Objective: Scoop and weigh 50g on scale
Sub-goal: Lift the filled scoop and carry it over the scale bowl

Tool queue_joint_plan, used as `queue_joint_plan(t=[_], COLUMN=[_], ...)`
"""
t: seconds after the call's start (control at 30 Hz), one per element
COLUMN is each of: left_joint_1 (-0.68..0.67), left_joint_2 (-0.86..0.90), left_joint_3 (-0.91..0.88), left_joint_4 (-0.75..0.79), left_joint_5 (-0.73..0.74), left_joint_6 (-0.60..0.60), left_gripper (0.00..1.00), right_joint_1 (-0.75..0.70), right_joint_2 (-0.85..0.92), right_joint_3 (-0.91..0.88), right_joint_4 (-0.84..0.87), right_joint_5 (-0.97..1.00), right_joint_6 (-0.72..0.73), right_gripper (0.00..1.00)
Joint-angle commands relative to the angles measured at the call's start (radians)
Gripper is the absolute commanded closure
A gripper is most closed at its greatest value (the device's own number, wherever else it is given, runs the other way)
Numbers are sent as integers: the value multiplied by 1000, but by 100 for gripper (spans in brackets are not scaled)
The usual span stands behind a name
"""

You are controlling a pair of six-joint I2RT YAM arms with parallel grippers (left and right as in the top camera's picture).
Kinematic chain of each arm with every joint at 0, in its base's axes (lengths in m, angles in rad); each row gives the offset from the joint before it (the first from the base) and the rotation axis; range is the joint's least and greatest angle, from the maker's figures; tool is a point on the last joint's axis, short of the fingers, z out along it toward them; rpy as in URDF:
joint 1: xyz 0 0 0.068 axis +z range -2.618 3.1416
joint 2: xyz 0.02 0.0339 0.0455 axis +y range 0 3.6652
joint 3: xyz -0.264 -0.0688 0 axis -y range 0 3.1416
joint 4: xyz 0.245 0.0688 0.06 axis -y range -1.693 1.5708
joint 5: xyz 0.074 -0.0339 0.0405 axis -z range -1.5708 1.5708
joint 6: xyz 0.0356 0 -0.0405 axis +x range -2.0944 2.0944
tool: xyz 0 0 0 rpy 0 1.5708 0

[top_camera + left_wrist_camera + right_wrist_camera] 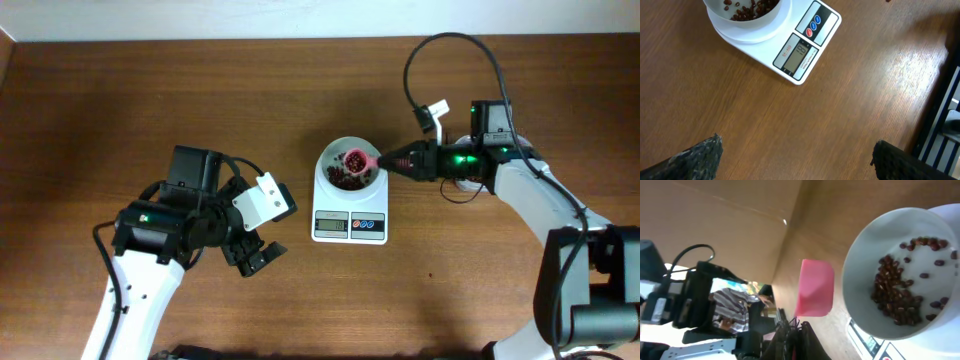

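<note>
The white scale (350,226) stands mid-table with a round white bowl (328,165) on it, and red beans lie in the bowl. My right gripper (392,160) is shut on the handle of a pink scoop (357,158), which hangs over the bowl with beans in its cup. In the right wrist view the scoop (815,287) shows its pink back beside the bowl (860,265), with my gripper (807,332) below it. My left gripper (256,254) is open and empty, left of the scale. The left wrist view shows the scale (805,47) ahead of my wide-apart fingertips (697,157).
Bare brown wooden tabletop (300,80) surrounds the scale. The right arm's black cable (450,45) loops above the table at the back right. The table's edge and a dark frame (940,115) show at the right of the left wrist view.
</note>
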Motion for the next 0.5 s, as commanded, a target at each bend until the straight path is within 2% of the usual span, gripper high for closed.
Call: queue_joint_plan(t=[0.0,0.2,0.27,0.37,0.4,0.43,0.47], left_joint_1=[4,4,4,4,4,4,4], left_joint_2=[-2,-1,-1,-1,-1,-1,-2], left_joint_3=[-6,-6,-6,-6,-6,-6,-6], left_joint_4=[-1,-1,-2,-1,-2,-1,-1], left_joint_5=[11,11,11,11,11,11,11], left_joint_6=[16,16,16,16,16,16,16], left_gripper=[1,1,1,1,1,1,1], right_joint_1=[5,5,5,5,5,5,5], right_joint_2=[5,5,5,5,5,5,5], right_joint_3=[6,5,5,5,5,5,5], right_joint_4=[50,106,102,107,101,87,88], right_joint_5=[98,96,163,105,206,219,163], right_joint_6=[-16,-349,-368,-420,-420,-420,-421], right_gripper=[96,96,96,96,96,96,96])
